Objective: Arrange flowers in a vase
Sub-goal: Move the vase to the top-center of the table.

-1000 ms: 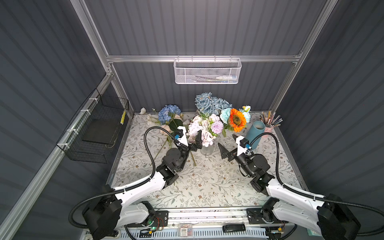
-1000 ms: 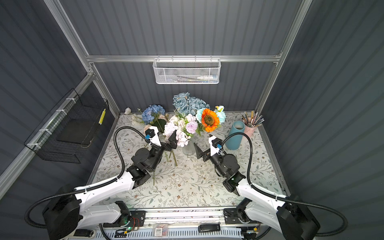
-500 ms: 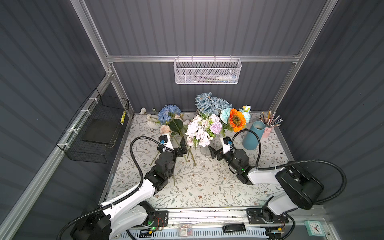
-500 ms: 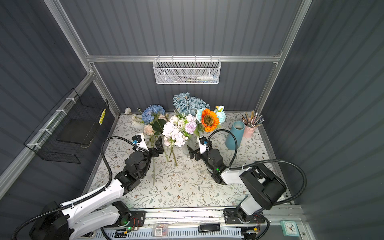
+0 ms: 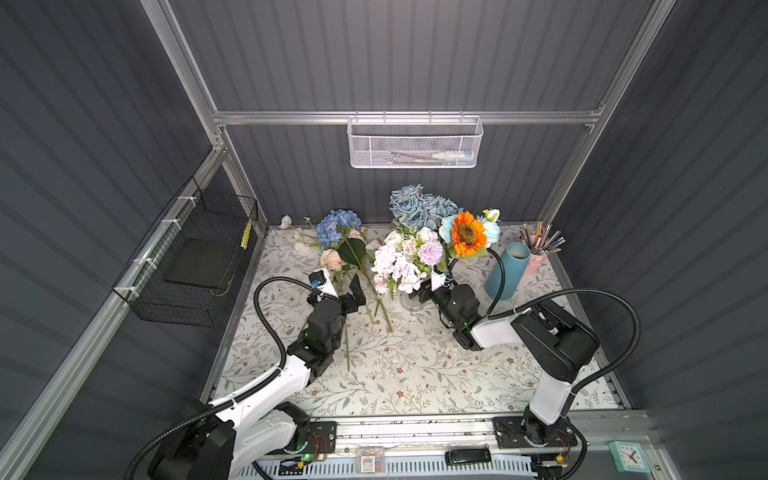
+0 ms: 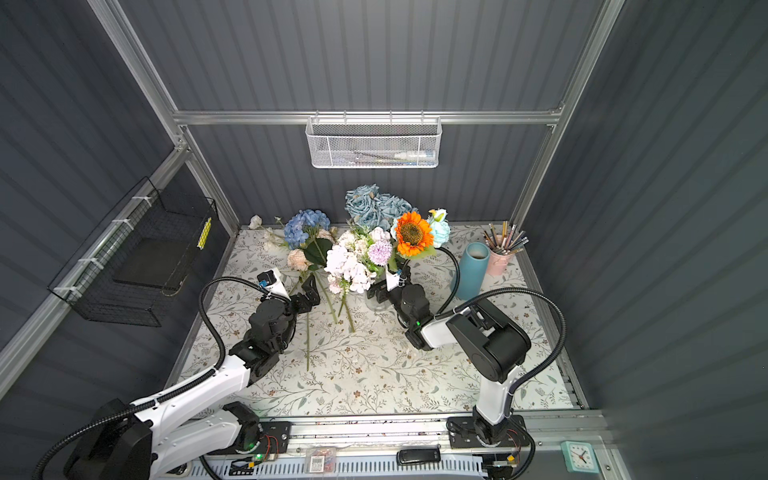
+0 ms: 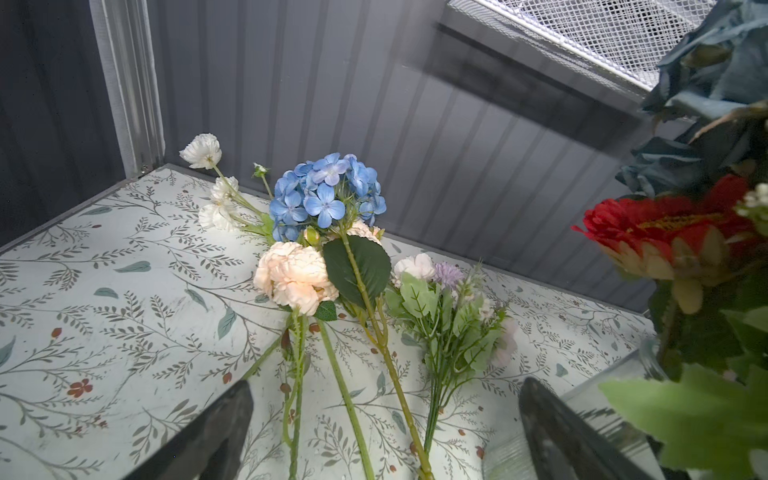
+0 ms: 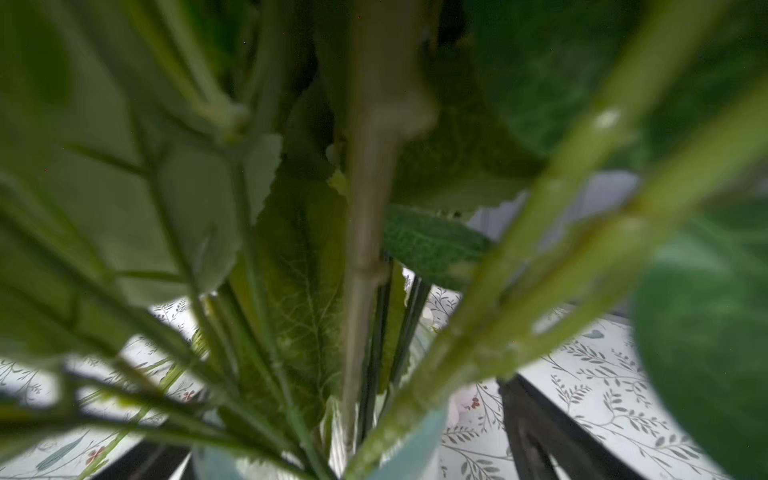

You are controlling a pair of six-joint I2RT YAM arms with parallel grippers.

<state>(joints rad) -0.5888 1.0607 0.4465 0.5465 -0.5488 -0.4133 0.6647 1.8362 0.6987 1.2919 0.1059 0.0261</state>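
Stems (image 7: 342, 390) now under lowered left gripper (image 5: 345, 291), right gripper (image 5: 417, 293) at vase (image 5: 409, 304)

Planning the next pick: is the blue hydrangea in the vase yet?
Out. The blue hydrangea lies flat on the table, its stem stretched along it.

Arms repositioning: the left gripper (image 5: 348, 291) is dropping away from the white-pink bunch (image 5: 395, 266) and pulling back toward its own base. It is now sitting open well above the loose stems (image 7: 347, 399) on the bench (image 5: 415, 374). The right arm is folding, its elbow (image 5: 555, 345) rising high. The right gripper (image 5: 417, 294) is coming in under the sunflower (image 5: 467, 235) to the glass vase (image 5: 409, 306), with a jaw at each side of the rim.
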